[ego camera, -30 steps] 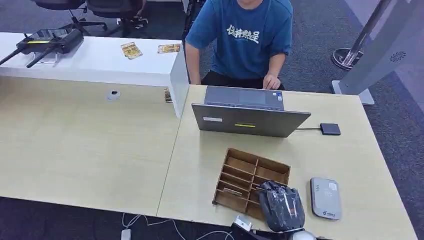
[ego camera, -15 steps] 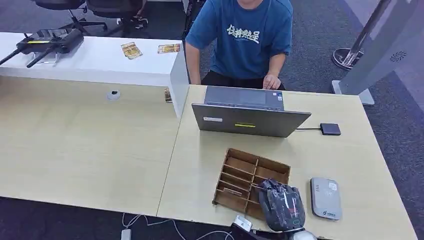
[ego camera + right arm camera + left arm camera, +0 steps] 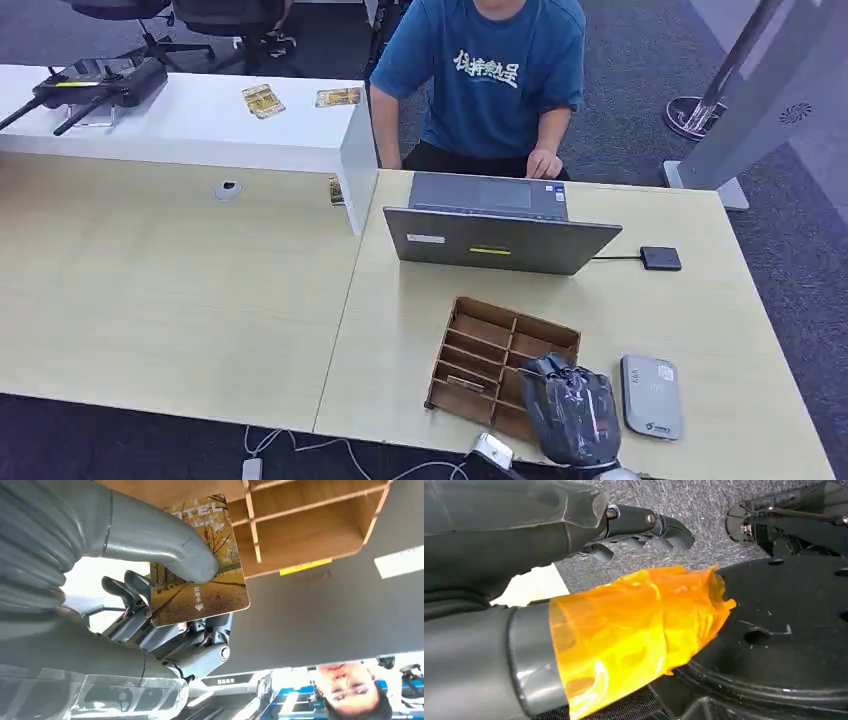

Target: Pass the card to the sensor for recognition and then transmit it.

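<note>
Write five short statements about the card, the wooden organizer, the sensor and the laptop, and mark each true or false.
1. The right hand pinches a card under its thumb. True.
2. The card lies flat on the grey sensor. False: it is in the right hand, and the sensor's top is bare.
3. The sensor sits on the table beside the wooden organizer. True.
4. The laptop is closed. False: it stands open, facing the person.
5. The left hand holds a second card. False: it holds nothing.
</note>
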You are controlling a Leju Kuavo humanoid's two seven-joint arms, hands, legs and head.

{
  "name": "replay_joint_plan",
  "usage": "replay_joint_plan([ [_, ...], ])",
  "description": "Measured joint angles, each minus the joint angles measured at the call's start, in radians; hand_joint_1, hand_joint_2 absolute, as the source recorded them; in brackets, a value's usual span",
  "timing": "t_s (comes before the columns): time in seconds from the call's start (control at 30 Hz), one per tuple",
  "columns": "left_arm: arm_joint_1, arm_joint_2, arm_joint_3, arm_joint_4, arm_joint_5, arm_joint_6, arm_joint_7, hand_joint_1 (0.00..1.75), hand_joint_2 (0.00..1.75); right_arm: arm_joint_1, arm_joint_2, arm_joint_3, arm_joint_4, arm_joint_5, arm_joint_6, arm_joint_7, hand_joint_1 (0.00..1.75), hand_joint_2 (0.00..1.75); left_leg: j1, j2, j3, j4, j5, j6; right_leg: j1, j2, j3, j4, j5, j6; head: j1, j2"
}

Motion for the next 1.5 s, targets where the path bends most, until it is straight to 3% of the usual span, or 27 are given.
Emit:
replay_joint_plan([
  [0.47, 0.000, -0.003, -0.010, 0.000, 0.003, 0.002, -0.001, 0.00, 0.00, 0.013, 0.000, -0.017, -0.025, -0.002, -0.011, -0.006, 1.75, 1.75, 0.000, 0.000, 0.000, 0.000, 0.000, 0.000, 0.000, 0.000, 0.000, 0.000, 0.000, 0.000, 0.000, 0.000],
  [1.0, 0.002, -0.009, -0.036, 0.000, 0.020, 0.013, -0.015, 0.00, 0.00, 0.042, 0.025, -0.214, -0.198, -0.056, -0.209, -0.100, 1.75, 1.75, 0.000, 0.000, 0.000, 0.000, 0.000, 0.000, 0.000, 0.000, 0.000, 0.000, 0.000, 0.000, 0.000, 0.000],
  [1.23, 0.002, 0.010, -0.061, 0.000, 0.009, 0.003, -0.016, 0.00, 0.00, -0.048, 0.026, -0.307, -0.206, -0.104, -0.167, -0.132, 1.75, 1.75, 0.000, 0.000, 0.000, 0.000, 0.000, 0.000, 0.000, 0.001, 0.000, 0.000, 0.001, 0.000, 0.000, 0.000],
  [1.5, 0.001, 0.031, -0.084, 0.000, -0.003, -0.006, -0.015, 0.00, 0.00, -0.194, 0.036, -0.338, -0.153, -0.113, -0.113, -0.124, 1.75, 1.75, 0.000, -0.001, -0.001, 0.000, 0.002, 0.000, 0.000, -0.001, 0.000, 0.001, 0.002, -0.001, 0.000, 0.000],
])
